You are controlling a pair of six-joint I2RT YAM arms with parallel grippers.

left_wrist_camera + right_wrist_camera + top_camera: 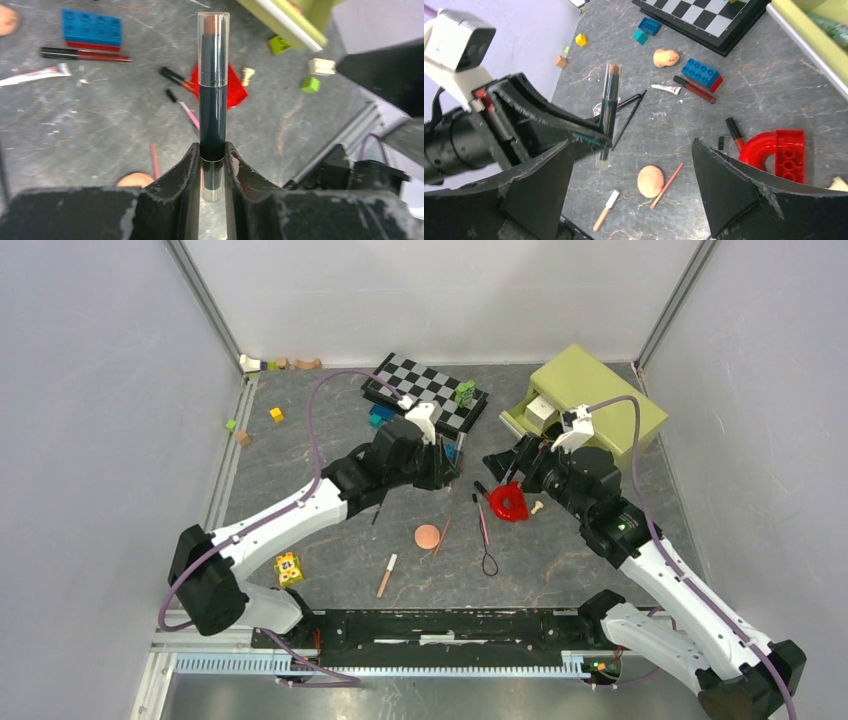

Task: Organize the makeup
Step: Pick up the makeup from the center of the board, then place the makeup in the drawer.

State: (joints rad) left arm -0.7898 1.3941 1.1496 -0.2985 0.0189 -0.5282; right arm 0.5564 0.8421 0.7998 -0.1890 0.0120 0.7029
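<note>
My left gripper (212, 150) is shut on a dark makeup stick (213, 100) with a clear cap and a tan tip, held above the table; the stick also shows in the right wrist view (609, 107). My right gripper (631, 145) is open and empty, just right of the left gripper (448, 462). On the table below lie a round peach puff (650, 181), a thin pink pencil (667, 185) touching it, and a wooden pencil (605, 210) with a white cap. A dark red lip tube (694, 89), a small white tube (665, 89) and black-handled brushes (629, 117) lie farther back.
A red horseshoe-shaped piece (510, 502) lies under my right gripper (505, 465). A blue brick (700, 73) and a checkered board (425, 390) are at the back. An olive-green drawer box (585, 405) stands back right. Loose toy blocks (276, 414) lie at the left.
</note>
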